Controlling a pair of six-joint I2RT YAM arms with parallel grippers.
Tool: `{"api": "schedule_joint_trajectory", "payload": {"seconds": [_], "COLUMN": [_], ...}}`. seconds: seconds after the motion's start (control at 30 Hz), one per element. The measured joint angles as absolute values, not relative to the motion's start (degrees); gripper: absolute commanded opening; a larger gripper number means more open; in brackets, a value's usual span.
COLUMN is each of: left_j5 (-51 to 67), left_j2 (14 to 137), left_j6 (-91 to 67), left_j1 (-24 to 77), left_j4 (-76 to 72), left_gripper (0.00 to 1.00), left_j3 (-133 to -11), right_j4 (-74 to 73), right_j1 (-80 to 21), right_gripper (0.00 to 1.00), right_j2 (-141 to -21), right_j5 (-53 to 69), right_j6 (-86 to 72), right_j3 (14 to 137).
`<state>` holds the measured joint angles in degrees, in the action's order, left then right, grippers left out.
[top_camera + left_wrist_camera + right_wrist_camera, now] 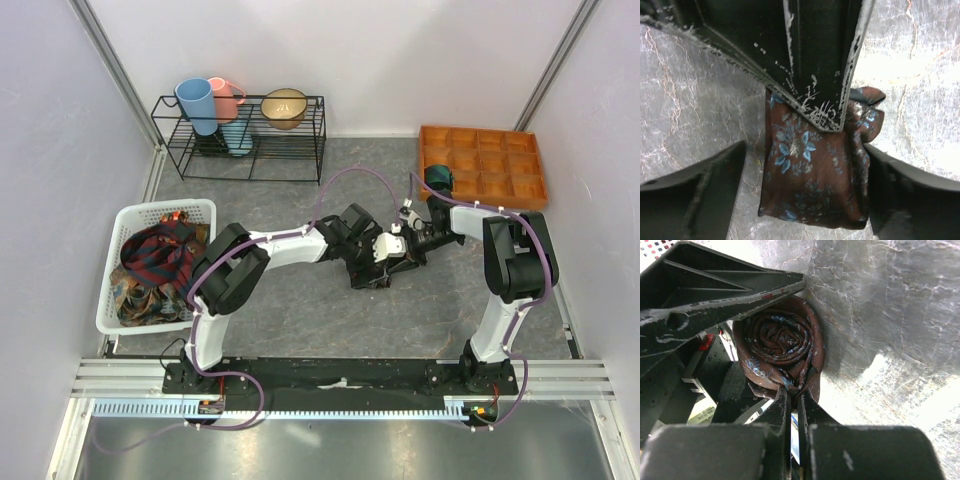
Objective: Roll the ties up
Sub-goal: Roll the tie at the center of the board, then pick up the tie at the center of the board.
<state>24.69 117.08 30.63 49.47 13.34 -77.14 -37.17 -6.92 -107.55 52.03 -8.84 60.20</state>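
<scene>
A maroon-brown tie [810, 190] with blue flowers lies rolled up on the grey table. From the right wrist its end shows as a tight spiral [780, 345]. My left gripper [804, 150] is open and straddles the roll, one finger [700, 195] standing off its left side and the other finger [910, 195] against its right. My right gripper [795, 389] comes in from the opposite side, shut, with its tips pinching the outer layers at the roll's edge. In the top view both grippers, left [372, 268] and right [396, 250], meet mid-table and mostly hide the roll.
A white basket [150, 212] at the left holds several loose ties [150, 268]. An orange compartment tray [500, 170] sits at the back right with a teal roll [438, 180] in its near-left cell. A black wire rack [240, 150] with cups and a bowl stands at the back.
</scene>
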Motion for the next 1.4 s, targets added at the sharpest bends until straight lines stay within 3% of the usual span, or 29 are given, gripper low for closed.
{"api": "schedule_joint_trajectory", "payload": {"seconds": [0.43, 0.5, 0.6, 0.7, 0.73, 0.83, 0.87, 0.9, 1.07, 1.4], "left_j5": [29.08, 29.17, 29.06, 28.67, 28.6, 28.47, 28.47, 28.53, 28.32, 28.84], "left_j2": [116.14, 116.14, 116.29, 116.31, 116.31, 116.31, 116.31, 116.25, 115.87, 107.74], "left_j6": [34.74, 35.59, 36.1, 36.56, 36.8, 37.15, 37.15, 37.12, 36.91, 33.61], "left_j1": [50.02, 50.54, 51.03, 51.03, 51.03, 51.03, 51.03, 51.03, 51.05, 49.04], "left_j4": [12.71, 13.17, 13.1, 13.1, 13.06, 12.29, 11.88, 11.66, 11.22, 12.56], "left_gripper": [0.99, 0.95, 0.79, 0.55, 0.41, 0.3, 0.34, 0.49, 0.98, 1.0], "left_j3": [-75.02, -75.02, -75.05, -75.09, -75.09, -74.91, -74.72, -74.54, -74.08, -72.2], "right_j4": [-38.61, -38.65, -39.0, -39.97, -40.25, -40.97, -41.01, -41.15, -42.06, -51.2], "right_j1": [-6.92, -6.92, -6.92, -6.92, -6.92, -6.94, -6.92, -6.92, -6.85, -4.08], "right_gripper": [0.0, 0.0, 0.0, 0.0, 0.0, 0.0, 0.0, 0.0, 0.0, 0.0], "right_j2": [-107.5, -107.39, -106.89, -106.43, -106.37, -106.32, -106.32, -106.28, -106.21, -104.92], "right_j5": [52.21, 52.34, 52.86, 53.25, 53.32, 53.3, 53.25, 53.25, 52.82, 48.45], "right_j6": [-6.37, -6.28, -6.17, -6.13, -6.13, -5.69, -5.54, -5.43, -4.82, 1.34], "right_j3": [61.1, 61.28, 61.28, 61.3, 61.3, 61.3, 61.32, 61.32, 62.37, 70.98]}}
